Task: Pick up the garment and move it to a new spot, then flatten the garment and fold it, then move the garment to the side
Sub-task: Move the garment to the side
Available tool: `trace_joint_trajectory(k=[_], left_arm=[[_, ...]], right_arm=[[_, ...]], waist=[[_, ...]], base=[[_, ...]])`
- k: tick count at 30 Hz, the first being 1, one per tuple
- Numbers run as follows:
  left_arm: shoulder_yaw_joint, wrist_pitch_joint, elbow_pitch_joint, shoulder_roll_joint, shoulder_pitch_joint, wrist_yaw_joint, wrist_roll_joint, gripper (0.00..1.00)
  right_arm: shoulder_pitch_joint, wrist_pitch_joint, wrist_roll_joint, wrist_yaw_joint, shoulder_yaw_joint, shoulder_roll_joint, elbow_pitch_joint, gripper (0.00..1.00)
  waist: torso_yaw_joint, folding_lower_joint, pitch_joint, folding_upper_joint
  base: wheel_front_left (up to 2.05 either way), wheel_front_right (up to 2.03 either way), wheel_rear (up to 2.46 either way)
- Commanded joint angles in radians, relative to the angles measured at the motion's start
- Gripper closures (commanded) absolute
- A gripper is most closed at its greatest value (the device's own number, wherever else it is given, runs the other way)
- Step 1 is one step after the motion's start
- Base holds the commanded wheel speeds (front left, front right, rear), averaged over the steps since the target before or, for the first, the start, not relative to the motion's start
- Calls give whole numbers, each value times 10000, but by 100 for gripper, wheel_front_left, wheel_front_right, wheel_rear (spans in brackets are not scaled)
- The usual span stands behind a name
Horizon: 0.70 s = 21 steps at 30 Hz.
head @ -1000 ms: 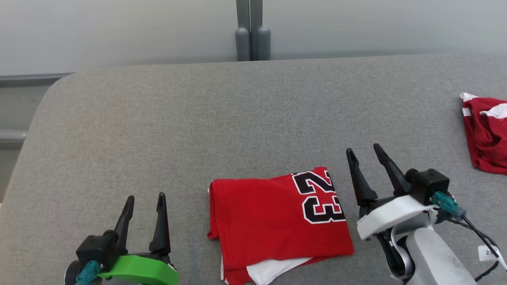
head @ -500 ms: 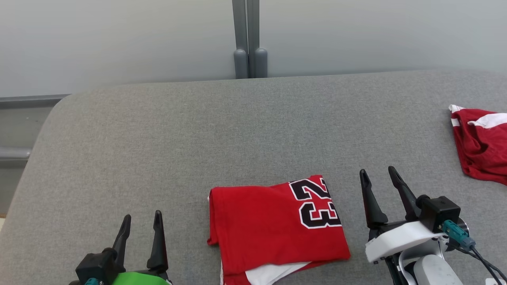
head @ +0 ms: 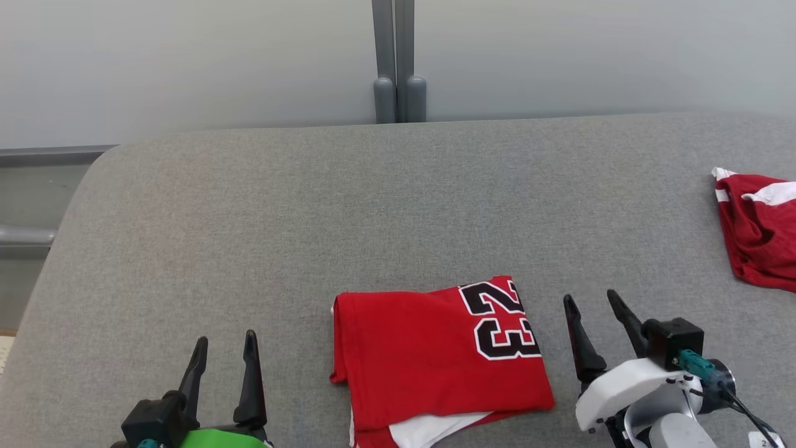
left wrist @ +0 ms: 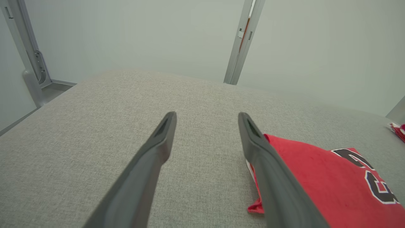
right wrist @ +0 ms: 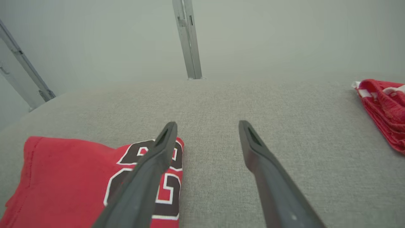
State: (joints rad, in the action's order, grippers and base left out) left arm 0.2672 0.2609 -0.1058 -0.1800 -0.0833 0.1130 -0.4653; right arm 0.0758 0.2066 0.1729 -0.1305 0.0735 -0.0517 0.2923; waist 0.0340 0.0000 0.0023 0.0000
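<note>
At six o'clock on the grey woven desk (head: 249, 205) lies the jersey (head: 429, 361), a folded red rectangle with a black "23" and a white layer under its near edge. The left end effector (head: 226, 338) at seven and the right end effector (head: 590, 296) at five both gape wide, empty. A crumpled red cloth (head: 755, 239) sits at three.

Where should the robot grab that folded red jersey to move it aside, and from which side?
Likely its two side edges. The jersey lies flat between both open grippers: left gripper pinches the folded left edge from the left, right gripper the right edge from the right. Loose layers show at the near edge, so side pinches should keep the stack together.
</note>
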Motion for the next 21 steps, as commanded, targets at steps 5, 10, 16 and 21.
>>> trace_joint_trajectory(k=[5, 10, 16, 21], left_arm=[[87, 25, -68, 50, 83, -76, 33, 0], [84, 31, -168, 134, 243, -83, -18, 0], [42, 41, -323, 240, 370, -166, -64, 0], [-58, 47, -385, 307, 371, -205, -8, 0]], right_arm=[[421, -1487, 53, -3, 89, 6, 734, 0], [847, -2404, 539, -3, 369, -11, 1312, 0], [1153, -3244, 1290, -3, 684, -150, 1980, 0], [1213, -3405, 1661, -3, 893, -305, 2175, 0]], waist=[[336, 0, 288, 0], [731, 0, 563, 0], [1220, 0, 774, 0], [1340, 0, 851, 0]], base=[[0, 0, 0], [0, 0, 0], [0, 0, 0], [0, 0, 0]])
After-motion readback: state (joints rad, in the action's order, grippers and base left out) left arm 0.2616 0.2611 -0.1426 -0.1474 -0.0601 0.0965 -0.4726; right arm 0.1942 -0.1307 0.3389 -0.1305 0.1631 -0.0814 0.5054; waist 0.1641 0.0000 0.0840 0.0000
